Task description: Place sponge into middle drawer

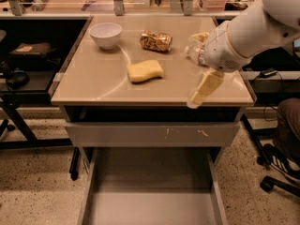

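Note:
The pale yellow sponge (145,71) lies flat near the middle of the tan desk top (93,78). My gripper (202,89) hangs from the white arm over the desk's front right part, pointing down and left, to the right of the sponge and apart from it. It holds nothing that I can see. The middle drawer (150,191) is pulled out below the desk, with a bare grey floor and low side walls.
A white bowl (106,34) stands at the back left of the desk and a gold drink can on its side behind the sponge. A clear plastic item (193,53) lies partly behind my arm. The scratched grey drawer front (152,134) is shut. An office chair (283,144) stands at right.

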You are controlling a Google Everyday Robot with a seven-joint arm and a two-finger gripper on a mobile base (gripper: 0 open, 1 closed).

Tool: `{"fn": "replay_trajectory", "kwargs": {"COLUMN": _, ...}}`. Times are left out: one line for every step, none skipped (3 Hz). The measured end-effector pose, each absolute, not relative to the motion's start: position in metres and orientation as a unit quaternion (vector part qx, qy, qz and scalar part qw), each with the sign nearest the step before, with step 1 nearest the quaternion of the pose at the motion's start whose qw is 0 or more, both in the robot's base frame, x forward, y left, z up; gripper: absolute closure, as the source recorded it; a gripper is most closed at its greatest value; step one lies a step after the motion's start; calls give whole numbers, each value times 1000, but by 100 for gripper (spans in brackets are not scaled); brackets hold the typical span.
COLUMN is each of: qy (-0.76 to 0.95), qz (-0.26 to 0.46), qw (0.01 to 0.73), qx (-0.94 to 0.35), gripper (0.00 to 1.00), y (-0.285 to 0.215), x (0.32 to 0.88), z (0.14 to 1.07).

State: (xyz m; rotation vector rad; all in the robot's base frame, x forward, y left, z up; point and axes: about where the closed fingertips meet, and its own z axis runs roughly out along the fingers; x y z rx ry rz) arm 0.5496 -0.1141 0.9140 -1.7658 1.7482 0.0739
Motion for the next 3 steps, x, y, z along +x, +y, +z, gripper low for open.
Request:
{"fn": "replay_trajectory", "kwargs": {"qy": 689, "qz": 98, "qw": 378, "qx": -611, "gripper": 0, "y": -99, "x": 586, "z": 891}}
{"fn": "replay_trajectory", "kwargs": {"qy": 693, "qz": 157, "qw": 415, "qx": -568, "gripper": 0, "y": -78, "x": 616, "z": 879}}
{"fn": "replay_trajectory", "kwargs": {"qy": 694, "qz": 199, "qw": 431, "qx": -541, "gripper": 0, "y": -56, "x": 634, "z": 870}}
